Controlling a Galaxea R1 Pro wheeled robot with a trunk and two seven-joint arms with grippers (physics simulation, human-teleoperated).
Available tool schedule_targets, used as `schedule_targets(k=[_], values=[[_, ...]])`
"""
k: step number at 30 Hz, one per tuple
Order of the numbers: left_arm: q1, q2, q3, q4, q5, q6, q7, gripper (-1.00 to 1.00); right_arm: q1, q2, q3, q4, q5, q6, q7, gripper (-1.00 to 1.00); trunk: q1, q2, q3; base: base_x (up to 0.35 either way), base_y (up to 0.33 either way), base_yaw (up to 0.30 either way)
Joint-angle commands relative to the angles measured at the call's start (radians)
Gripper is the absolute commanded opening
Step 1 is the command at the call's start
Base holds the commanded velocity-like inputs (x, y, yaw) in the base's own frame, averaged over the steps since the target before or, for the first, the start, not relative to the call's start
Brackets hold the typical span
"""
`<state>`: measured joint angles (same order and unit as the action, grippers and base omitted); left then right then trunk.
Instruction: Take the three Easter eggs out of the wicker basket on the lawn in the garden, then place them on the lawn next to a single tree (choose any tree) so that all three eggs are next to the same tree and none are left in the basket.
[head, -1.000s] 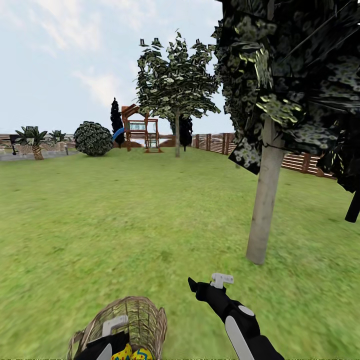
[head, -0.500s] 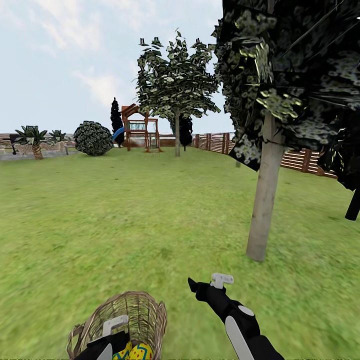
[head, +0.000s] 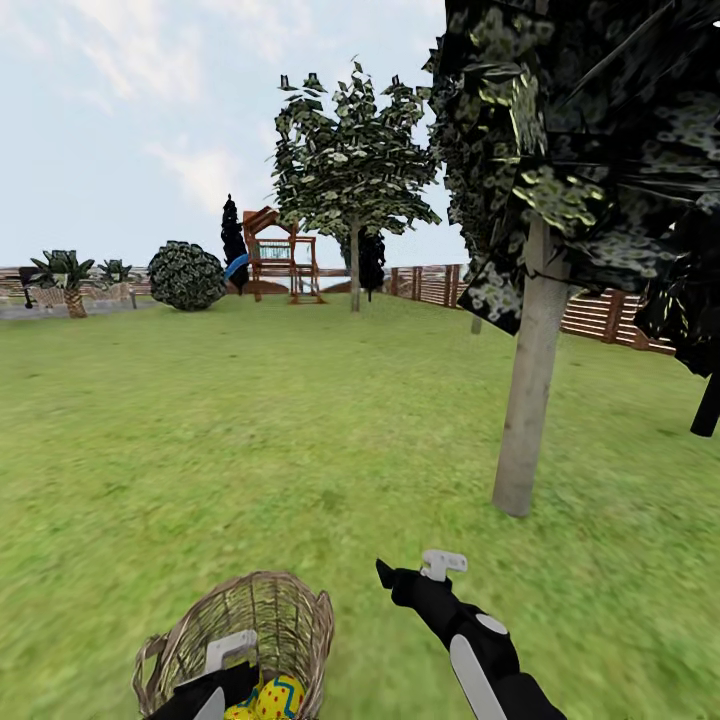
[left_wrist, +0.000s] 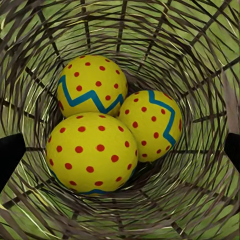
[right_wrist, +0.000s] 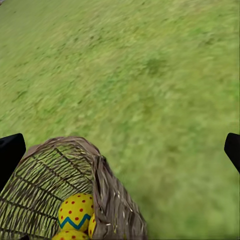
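Easter eggs, all three, sat in the wicker basket. Left tool hovered spread wide, empty; it should drop straight over the nearest egg. Right tool gaped empty.

Eggs: yellow, red dots, blue-green zigzag bands. Basket: tan-brown open weave. Grass: mottled green. Near tree trunk: pale grey; foliage dark, pale-blotched. Fence: brown slats. Right gripper: black and white.
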<state>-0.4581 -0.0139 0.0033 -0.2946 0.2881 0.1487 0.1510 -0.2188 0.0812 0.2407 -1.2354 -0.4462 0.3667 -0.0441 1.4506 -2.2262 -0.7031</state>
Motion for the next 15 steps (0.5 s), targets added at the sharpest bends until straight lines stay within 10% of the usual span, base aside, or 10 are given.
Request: schedule_targets(k=[1,15], values=[[0.000,-0.001,0.000,-0.003,0.005,0.006,0.005,1.00,-0.001,0.000,0.000,-0.001,-0.009,0.004,-0.004,1.00,0.004,-0.008,-0.004,0.000,0.000,0.000],[-0.001,-0.001,0.001,-0.003,0.006,0.004,0.005,1.00,-0.001,0.000,0.004,0.000,-0.009,0.003,-0.002,1.00,0.057,-0.106,-0.045,0.000,0.000,-0.024]])
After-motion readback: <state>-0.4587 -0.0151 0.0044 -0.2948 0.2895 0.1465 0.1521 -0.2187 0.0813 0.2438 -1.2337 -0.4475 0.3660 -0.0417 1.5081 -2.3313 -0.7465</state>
